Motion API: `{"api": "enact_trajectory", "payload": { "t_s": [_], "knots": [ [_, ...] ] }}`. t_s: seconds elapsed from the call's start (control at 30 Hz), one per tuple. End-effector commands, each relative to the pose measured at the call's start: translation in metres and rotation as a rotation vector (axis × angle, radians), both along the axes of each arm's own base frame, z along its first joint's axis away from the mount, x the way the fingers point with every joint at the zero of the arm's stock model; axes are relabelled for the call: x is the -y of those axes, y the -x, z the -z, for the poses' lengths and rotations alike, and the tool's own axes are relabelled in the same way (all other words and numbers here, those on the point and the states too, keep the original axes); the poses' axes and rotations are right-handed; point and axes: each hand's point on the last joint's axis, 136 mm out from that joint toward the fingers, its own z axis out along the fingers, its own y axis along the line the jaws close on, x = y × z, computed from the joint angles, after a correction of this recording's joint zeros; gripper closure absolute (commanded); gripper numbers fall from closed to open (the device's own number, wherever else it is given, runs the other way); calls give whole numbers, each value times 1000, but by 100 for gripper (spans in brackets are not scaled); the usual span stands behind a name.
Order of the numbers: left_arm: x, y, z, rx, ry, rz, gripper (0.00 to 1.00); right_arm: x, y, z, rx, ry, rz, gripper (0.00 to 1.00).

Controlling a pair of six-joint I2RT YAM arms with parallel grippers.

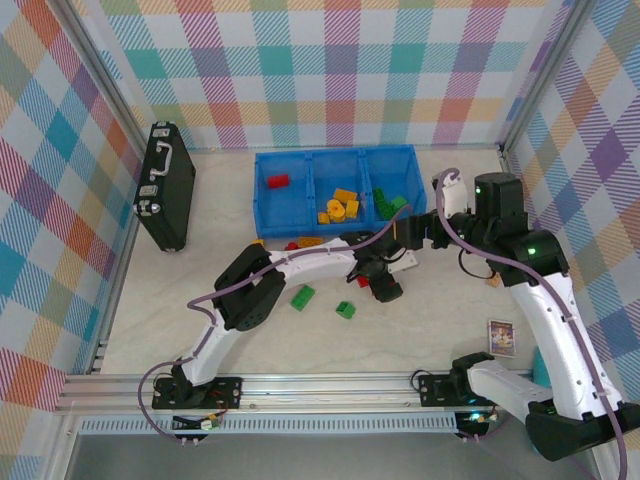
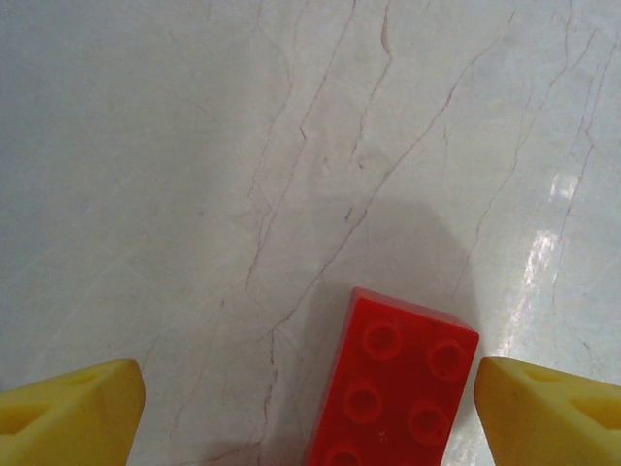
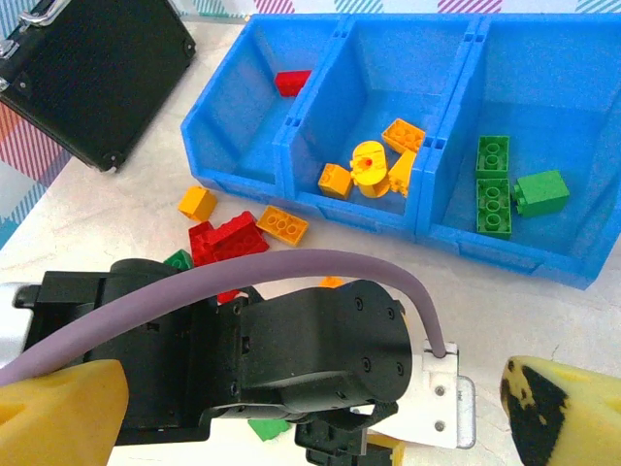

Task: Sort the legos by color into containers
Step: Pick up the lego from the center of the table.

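A red lego [image 2: 393,388] lies studs-up on the table between the yellow fingertips of my left gripper [image 2: 303,413]. The jaws are open: the right fingertip [image 2: 548,408] is close beside the brick, the left one stands well apart. My left gripper [image 1: 385,288] is down at the table in front of the containers [image 1: 335,153]. My right gripper [image 3: 310,417] hovers open above the left arm's wrist. The left compartment holds a red lego [image 3: 291,83], the middle yellow ones [image 3: 374,160], the right green ones [image 3: 505,184]. Loose red [image 3: 225,238] and yellow [image 3: 282,224] legos lie before the bin.
Two green legos [image 1: 302,297] [image 1: 345,309] lie on the table near the left forearm. A black case [image 1: 165,185] stands at the left wall. A small card [image 1: 501,336] rests on the table to the right. The left arm's purple cable [image 3: 291,267] arcs under my right gripper.
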Motion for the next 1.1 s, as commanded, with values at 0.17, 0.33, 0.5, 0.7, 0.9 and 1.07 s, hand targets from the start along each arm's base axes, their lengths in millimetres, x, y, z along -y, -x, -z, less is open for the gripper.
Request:
{"api": "enact_trajectory", "payload": {
  "t_s": [0.17,0.33,0.5,0.7,0.9,1.07],
  "knots": [
    [-10,20,28,-62,-99,37,35,-7,-6,-10,49,-27,-29,1],
    [-12,25,33,-94,-115,45,38,-8,-8,-7,42,-29,-28,1],
    [-12,33,30,-119,-97,67,46,-7,-9,-6,40,-23,-21,1],
    [-12,35,26,-131,-85,67,58,-7,-10,-5,38,-21,-16,1],
    [-14,33,11,-116,-66,31,66,-6,-11,-4,37,-17,-11,1],
    [-20,15,-41,4,21,-32,68,-5,-12,-2,33,-13,-5,1]
  ]
}}
